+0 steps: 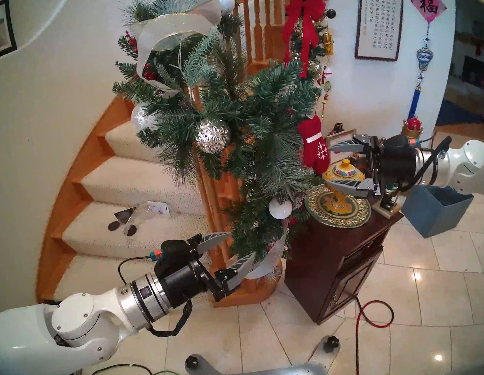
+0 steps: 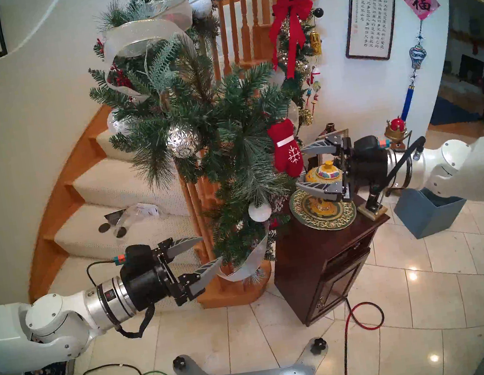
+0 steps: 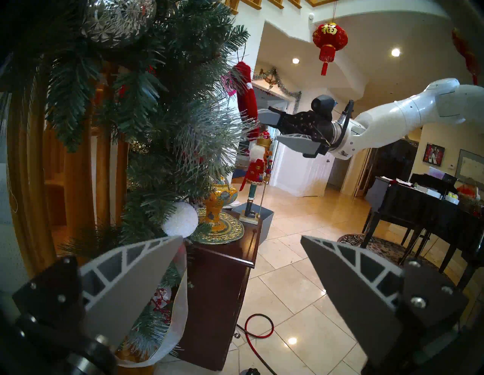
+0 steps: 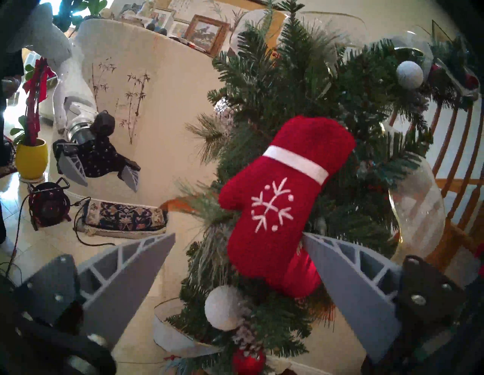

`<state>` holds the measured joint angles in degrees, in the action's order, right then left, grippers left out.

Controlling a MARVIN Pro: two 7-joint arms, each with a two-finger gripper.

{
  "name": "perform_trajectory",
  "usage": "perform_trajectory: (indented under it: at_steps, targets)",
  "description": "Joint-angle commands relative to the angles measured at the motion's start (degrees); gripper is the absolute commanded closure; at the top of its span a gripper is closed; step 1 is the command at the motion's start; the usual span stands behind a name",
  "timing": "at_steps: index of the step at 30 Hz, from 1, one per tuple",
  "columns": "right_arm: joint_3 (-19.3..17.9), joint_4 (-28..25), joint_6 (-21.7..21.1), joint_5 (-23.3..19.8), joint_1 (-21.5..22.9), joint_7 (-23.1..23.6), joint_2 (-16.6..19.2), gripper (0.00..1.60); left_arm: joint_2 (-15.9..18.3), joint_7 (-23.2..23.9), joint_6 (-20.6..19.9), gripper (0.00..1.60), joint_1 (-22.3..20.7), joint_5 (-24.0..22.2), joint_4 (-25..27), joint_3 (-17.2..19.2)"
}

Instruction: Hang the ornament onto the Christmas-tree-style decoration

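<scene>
From the head cameras, the red mitten [image 1: 313, 146] hung by its string from a branch on the right side of the green garland [image 1: 233, 115], free of both arms. The right gripper [image 1: 330, 166] stood just beside it with jaws spread wide and empty; the left gripper [image 1: 240, 245] waited lower down by the newel post, jaws also apart. The left wrist view showed the mitten [image 3: 247, 104] edge-on among frosted needles, the right gripper [image 3: 269, 128] close to it. In the right wrist view, the mitten [image 4: 277, 209] dangled between the parted fingers, one fingertip [image 4: 314, 242] overlapping its edge.
</scene>
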<state>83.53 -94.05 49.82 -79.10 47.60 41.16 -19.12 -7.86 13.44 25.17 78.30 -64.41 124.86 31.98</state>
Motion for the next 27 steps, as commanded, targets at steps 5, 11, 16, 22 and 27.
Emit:
perform_trajectory:
  at_steps: [5,11,16,22,27]
  targets:
    - [5.3,-0.1,-0.6,2.9,8.9,-1.1,6.1,0.0,0.1,-0.1,0.2,0.0,-0.2,0.0,0.1,0.2]
    - [9.1,-0.2,-0.5,3.7,12.2,-0.5,7.7,0.0,0.1,-0.1,0.2,0.0,-0.2,0.0,0.1,0.2]
    - [13.0,0.6,0.9,2.9,14.6,0.9,8.7,0.0,0.1,-0.1,0.2,0.0,-0.2,0.0,0.1,0.2]
    - [19.4,2.8,4.3,0.8,18.0,3.1,9.4,0.0,0.1,-0.1,0.2,0.0,-0.2,0.0,0.1,0.2]
    - [25.1,4.2,5.2,-1.7,20.3,4.6,8.6,0.0,0.1,-0.1,0.2,0.0,-0.2,0.0,0.0,0.2]
